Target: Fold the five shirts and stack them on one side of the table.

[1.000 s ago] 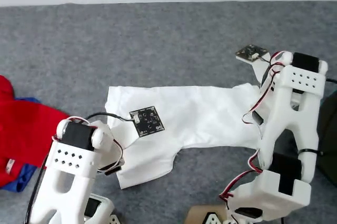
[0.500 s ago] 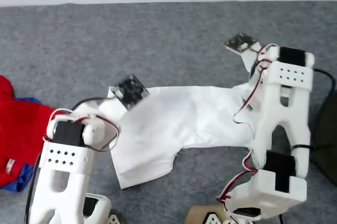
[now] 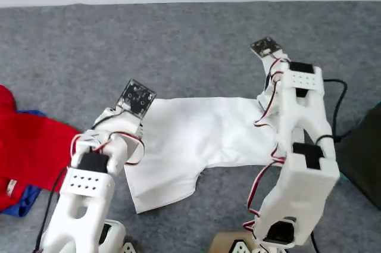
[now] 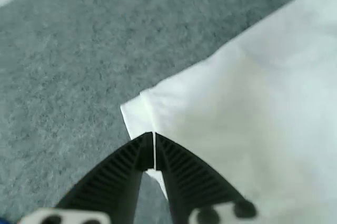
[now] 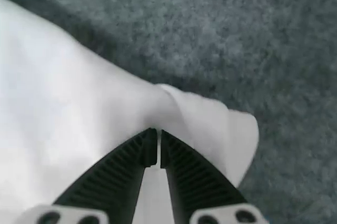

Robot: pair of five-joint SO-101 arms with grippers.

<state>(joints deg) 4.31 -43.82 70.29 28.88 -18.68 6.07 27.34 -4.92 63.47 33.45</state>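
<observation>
A white cloth shirt [image 3: 202,134] lies spread flat on the grey carpet-like table [image 3: 178,44], roughly in the middle, with one sleeve-like flap reaching toward the near edge between the two arm bases. Both white arms lean over it from the near side, one at each far corner of the fabric.

In the left wrist view, the left claw [image 4: 154,147] has its two black ribbed fingers [image 4: 126,174] brought together, with a hairline slit between them. Its tips hover above the corner of the shirt [image 4: 253,103], not touching it; it holds nothing.

In the right wrist view, the right claw [image 5: 159,142] is likewise closed, with its fingers [image 5: 121,174] nearly touching. Its tips are pressed into the shirt [image 5: 63,108], where the cloth puckers into a small raised fold beside a rounded corner flap; it appears to grip that fold.

At the left edge of the table, well apart from the shirt, lies a crumpled red garment [image 3: 30,146] with a blue cloth [image 3: 24,200] showing beneath it. At the right edge there is a dark green-black garment [image 3: 366,152], just beside the right arm.
</observation>
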